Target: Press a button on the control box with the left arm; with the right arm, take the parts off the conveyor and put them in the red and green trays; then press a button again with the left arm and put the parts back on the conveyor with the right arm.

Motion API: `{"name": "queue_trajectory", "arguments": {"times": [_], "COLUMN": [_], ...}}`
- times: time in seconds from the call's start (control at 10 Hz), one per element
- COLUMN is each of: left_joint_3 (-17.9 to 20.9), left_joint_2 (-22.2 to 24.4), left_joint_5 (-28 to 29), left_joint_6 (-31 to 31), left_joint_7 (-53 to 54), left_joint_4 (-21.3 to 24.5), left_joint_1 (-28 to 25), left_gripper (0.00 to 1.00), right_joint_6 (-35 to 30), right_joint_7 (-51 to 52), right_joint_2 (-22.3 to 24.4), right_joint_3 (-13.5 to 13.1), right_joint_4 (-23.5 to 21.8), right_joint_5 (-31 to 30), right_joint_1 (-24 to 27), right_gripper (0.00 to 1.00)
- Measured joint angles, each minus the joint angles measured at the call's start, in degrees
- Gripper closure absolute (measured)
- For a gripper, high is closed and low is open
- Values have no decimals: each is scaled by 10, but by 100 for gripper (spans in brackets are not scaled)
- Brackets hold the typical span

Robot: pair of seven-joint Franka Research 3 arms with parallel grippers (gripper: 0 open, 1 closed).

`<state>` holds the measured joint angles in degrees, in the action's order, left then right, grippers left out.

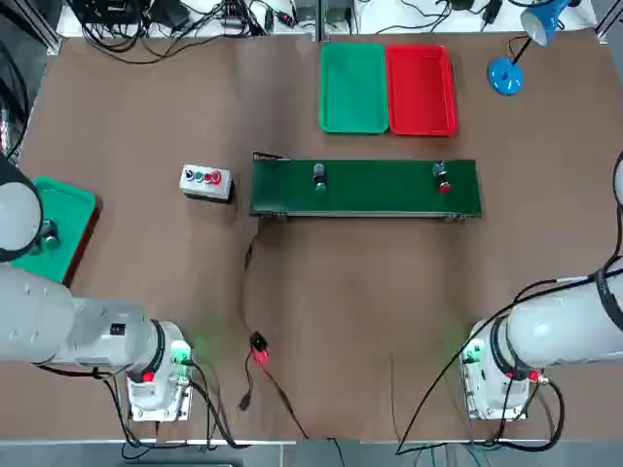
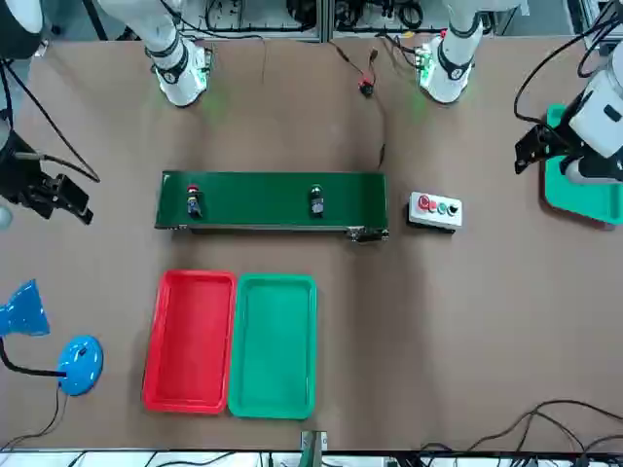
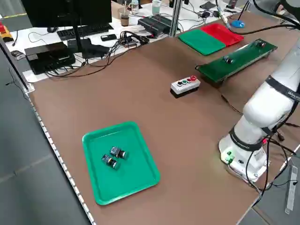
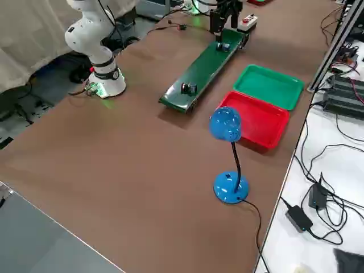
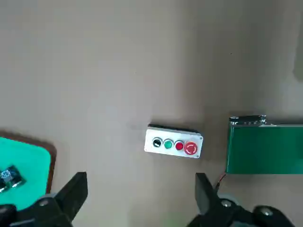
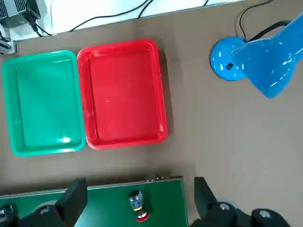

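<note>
- The bench [image 1: 146,107] fills the top view; nothing of the task looks begun, both trays being empty
- The left arm [image 1: 68,331] sits at lower left of the top view, the right arm [image 1: 565,331] at lower right, both well back from the work
- The conveyor [image 1: 380,187] lies across the middle of the top view; if the belt runs after the button press, a late reach could miss a part or let it travel off the end
- The green tray [image 1: 353,88] and red tray [image 1: 421,89] touch side by side at upper centre right; a careless drop could land a part in the wrong colour
- The control box [image 1: 206,181] sits just left of the belt's end; its buttons are close together, so a wide tool could press the wrong one or shove the box
- The left tool [image 5: 137,194] hangs spread above the box, pinching nothing
- The right tool [image 6: 137,196] is likewise spread, holding nothing
- The green-capped part [image 1: 318,177] and red-capped part [image 1: 442,178] lie on their sides on the belt, well apart; being small and round, either could roll or slip out of a pinch
</note>
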<state>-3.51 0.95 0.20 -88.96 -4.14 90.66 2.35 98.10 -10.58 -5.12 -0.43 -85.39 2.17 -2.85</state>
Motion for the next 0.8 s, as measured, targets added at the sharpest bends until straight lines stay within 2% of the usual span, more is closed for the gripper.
{"name": "queue_trajectory", "arguments": {"times": [0.5,0.6,0.7,0.8], "left_joint_3": [-1,-1,-2,-4], "left_joint_2": [0,2,10,30], "left_joint_5": [0,0,0,-1], "left_joint_6": [3,4,-5,-36], "left_joint_7": [0,0,0,0], "left_joint_4": [2,8,27,66], "left_joint_1": [0,0,0,0], "left_gripper": [0,3,20,37], "right_joint_6": [0,0,0,0], "right_joint_7": [7,8,9,9], "right_joint_2": [0,0,0,0], "right_joint_3": [0,0,0,0], "right_joint_4": [0,0,0,0], "right_joint_5": [0,0,0,0], "right_joint_1": [0,0,0,0], "right_gripper": [0,0,0,0]}}
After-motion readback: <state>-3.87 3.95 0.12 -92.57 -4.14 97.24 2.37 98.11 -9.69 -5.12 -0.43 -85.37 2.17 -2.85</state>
